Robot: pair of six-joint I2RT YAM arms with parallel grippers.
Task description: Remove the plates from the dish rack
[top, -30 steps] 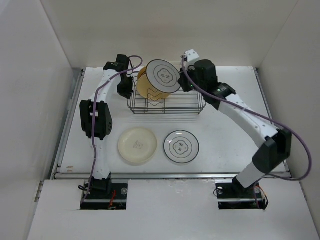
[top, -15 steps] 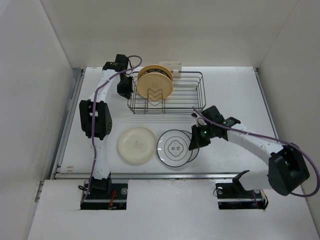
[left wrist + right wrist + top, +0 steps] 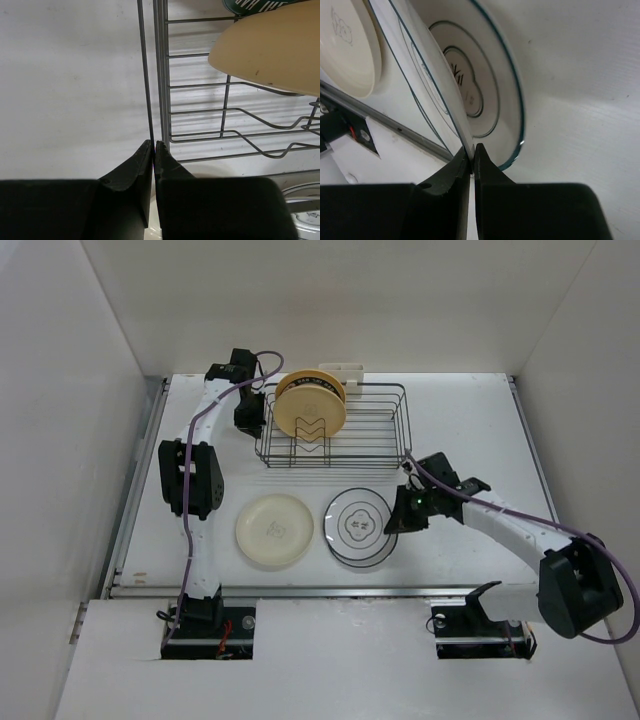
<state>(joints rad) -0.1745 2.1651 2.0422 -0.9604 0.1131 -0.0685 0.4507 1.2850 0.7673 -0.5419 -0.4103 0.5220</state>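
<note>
R fingers (image 3: 468, 156), pinched shut on the ringed plate (image 3: 357, 525) rim, have brought it from dish rack (image 3: 370, 440) down to bench (image 3: 470, 420), tilted over its twin (image 3: 490, 115). L fingers (image 3: 148, 154) stay clamped on rack wire. Cream plate (image 3: 275, 530) already out. Yellow-orange plate (image 3: 312, 407) + green-rimmed plate (image 3: 250, 4) remain racked.

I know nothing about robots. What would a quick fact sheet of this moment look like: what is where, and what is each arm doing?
Rack: dish rack, far middle of the table
In rack: yellow plate standing upright, green-rimmed plate behind it
Unloaded: cream plate and ringed white plate, both flat in front of the rack
Left fingers: shut on the rack's side wire
Right fingers: shut on the edge of a second ringed plate, tilted just above the flat ringed one
</note>
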